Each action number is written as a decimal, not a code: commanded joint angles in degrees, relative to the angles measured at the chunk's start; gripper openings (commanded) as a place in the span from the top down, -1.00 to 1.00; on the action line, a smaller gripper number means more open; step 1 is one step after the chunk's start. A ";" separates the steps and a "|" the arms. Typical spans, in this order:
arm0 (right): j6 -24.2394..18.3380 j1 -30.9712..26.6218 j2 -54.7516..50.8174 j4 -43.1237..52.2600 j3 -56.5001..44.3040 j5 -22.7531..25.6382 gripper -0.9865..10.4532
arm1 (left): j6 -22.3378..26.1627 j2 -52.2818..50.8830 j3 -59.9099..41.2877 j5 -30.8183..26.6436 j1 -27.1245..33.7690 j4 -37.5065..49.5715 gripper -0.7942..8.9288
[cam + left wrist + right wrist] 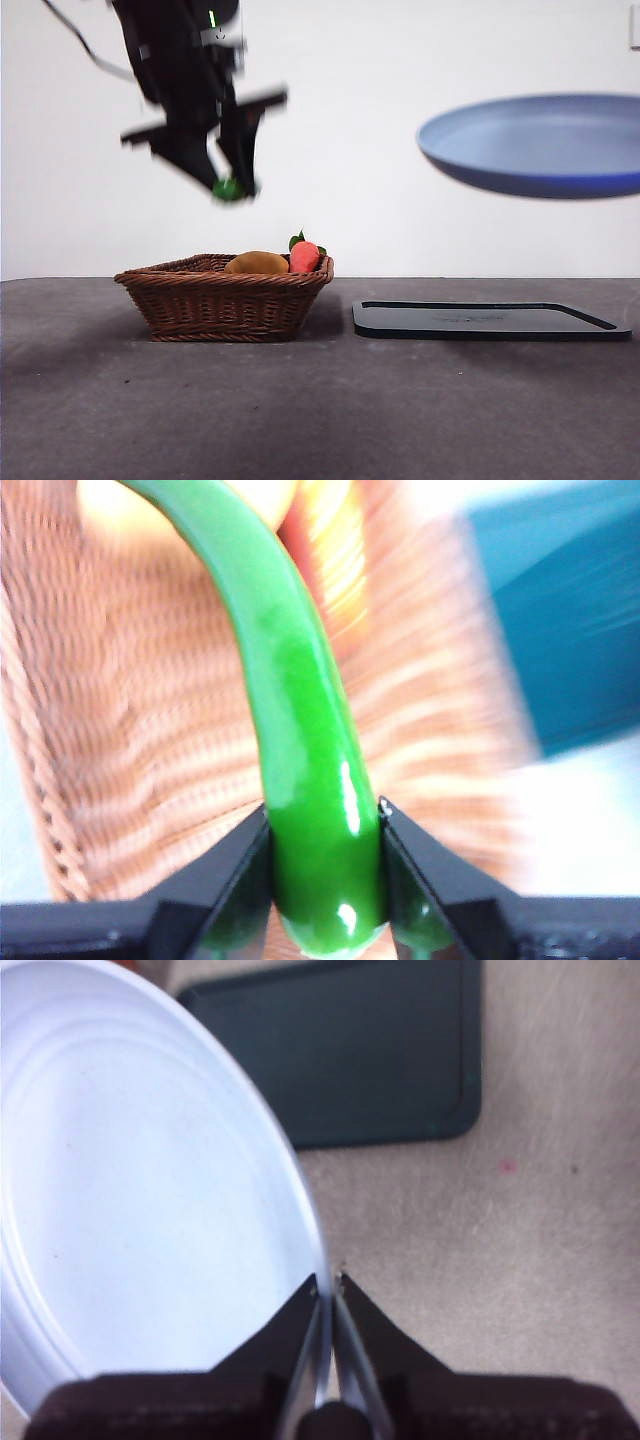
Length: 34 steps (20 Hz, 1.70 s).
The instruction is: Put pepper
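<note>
My left gripper [325, 815] is shut on the glossy green pepper [300, 700], which curves away from the jaws over the wicker basket [120, 730]. In the front view this gripper [232, 185] hangs high above the basket [222, 300], with only the pepper's end [229, 189] showing between the jaws. My right gripper [328, 1285] is shut on the rim of the blue plate [130, 1180]. The plate [535, 145] floats tilted in the air at the upper right, above the dark tray [490, 320].
In the basket lie a rounded yellow-orange fruit [256, 263] and a small red-orange item with green leaves [304, 255]. The flat dark tray [350, 1050] rests on the grey table to the right of the basket.
</note>
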 commanded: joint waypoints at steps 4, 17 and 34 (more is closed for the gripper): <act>2.97 0.90 11.76 5.46 0.81 -5.99 0.82 | 0.00 -9.94 1.25 6.56 -7.63 0.22 0.72; 6.47 6.91 18.78 7.67 0.81 -6.43 0.82 | 7.26 5.77 1.14 2.84 -26.01 -1.31 0.71; 6.93 6.91 18.78 4.81 0.81 -5.97 0.82 | 7.21 4.76 1.29 3.15 -26.62 0.63 0.28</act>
